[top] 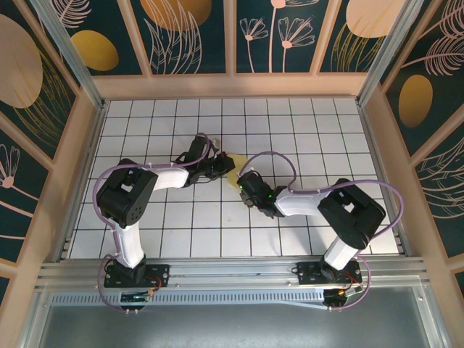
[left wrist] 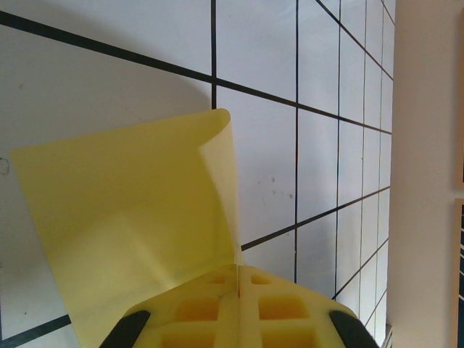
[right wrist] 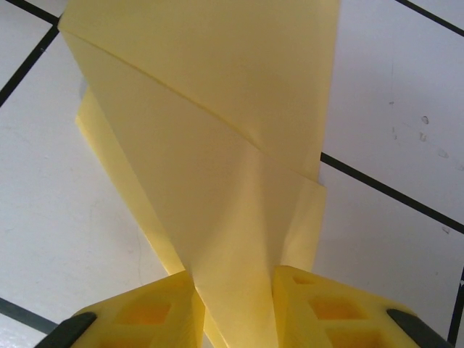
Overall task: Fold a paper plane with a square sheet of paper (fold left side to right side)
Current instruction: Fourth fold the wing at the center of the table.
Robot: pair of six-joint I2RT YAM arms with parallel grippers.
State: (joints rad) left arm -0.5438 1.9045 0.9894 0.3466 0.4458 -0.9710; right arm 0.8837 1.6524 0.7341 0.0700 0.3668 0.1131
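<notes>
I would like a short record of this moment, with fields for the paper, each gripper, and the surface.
paper: pale-yellow sheet, already folded, with layered flaps and diagonal creases
paper position: lifted between the two arms, above the middle of the table
left gripper: fingers shut on one edge of the paper, which curls up there
right gripper: fingers closing around a narrow, pointed part of the paper
surface: white grid table with black lines

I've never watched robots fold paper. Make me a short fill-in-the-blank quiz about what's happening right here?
1. The folded paper is pale ____.
2. The right gripper is closing its fingers on the ____.
3. The table is covered in white tiles with ____ lines.
4. The left gripper grips the paper by its ____.

Missing words: yellow; paper; black; edge
</notes>
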